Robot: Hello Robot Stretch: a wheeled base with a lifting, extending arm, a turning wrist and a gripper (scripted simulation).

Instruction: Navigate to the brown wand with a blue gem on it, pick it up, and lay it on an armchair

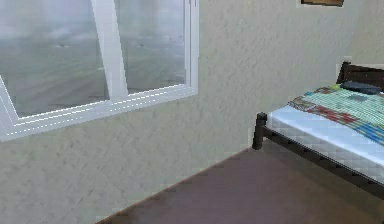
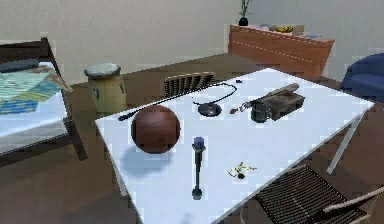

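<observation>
A thin dark wand (image 2: 198,168) with a blue knob at its far end lies on the white table (image 2: 300,135), near the table's front edge. It rests right of a brown ball (image 2: 155,128) and left of a small yellowish bunch of keys (image 2: 240,170). A blue armchair (image 2: 366,76) stands at the arm side view's right edge, beyond the table.
On the table also lie a black cable (image 2: 205,103) and a brown-and-black object (image 2: 277,103). Chairs stand at the table's far side (image 2: 188,82) and near corner (image 2: 312,196). A drum (image 2: 105,86), a bed (image 2: 25,100) and a wooden dresser (image 2: 280,46) are nearby. Ahead are a windowed wall (image 1: 100,60) and a bed (image 1: 335,120).
</observation>
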